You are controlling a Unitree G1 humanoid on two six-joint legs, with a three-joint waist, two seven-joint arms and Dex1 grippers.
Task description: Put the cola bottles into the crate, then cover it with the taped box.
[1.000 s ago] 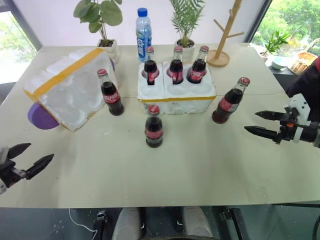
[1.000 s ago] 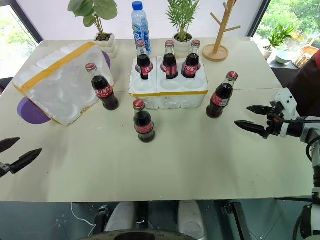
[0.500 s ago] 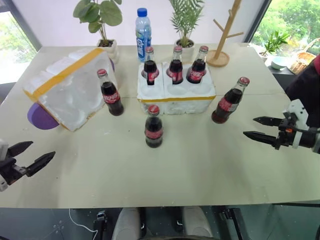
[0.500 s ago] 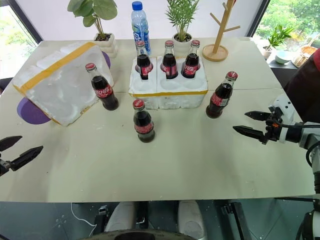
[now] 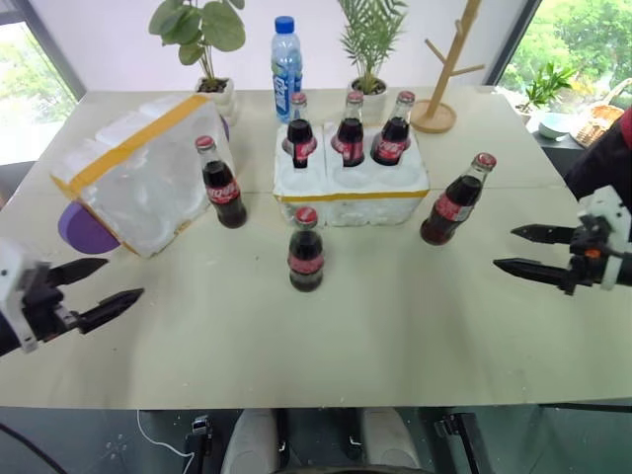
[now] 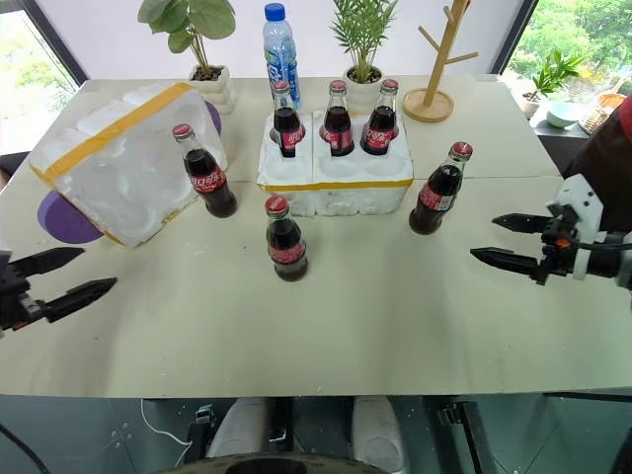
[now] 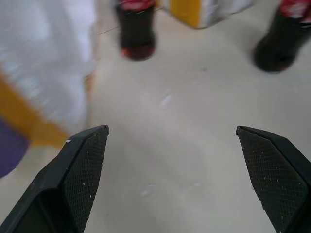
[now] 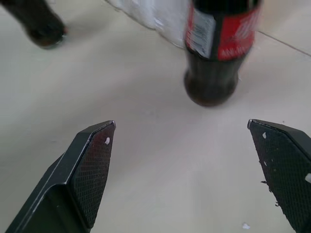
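Observation:
The white crate (image 5: 351, 196) with a yellow band stands mid-table, with three cola bottles (image 5: 349, 133) in its back wells. Three more cola bottles stand loose on the table: one left of the crate (image 5: 219, 180), one in front (image 5: 305, 254), one to the right (image 5: 454, 202). The taped box (image 5: 138, 168) lies tilted at the left. My left gripper (image 5: 123, 279) hovers open and empty near the front left, pointing toward the bottles. My right gripper (image 5: 505, 247) is open and empty, a short way right of the right bottle (image 8: 218, 53).
A blue-capped water bottle (image 5: 285, 64), two potted plants (image 5: 202, 39) and a wooden stand (image 5: 439, 79) line the table's back edge. A purple disc (image 5: 84, 229) lies under the box. A person's dark sleeve (image 5: 602, 163) shows at the right.
My left gripper has moved in toward the middle and risen a little. My right gripper has lifted slightly and drawn back. Both stay open; the bottles have not moved.

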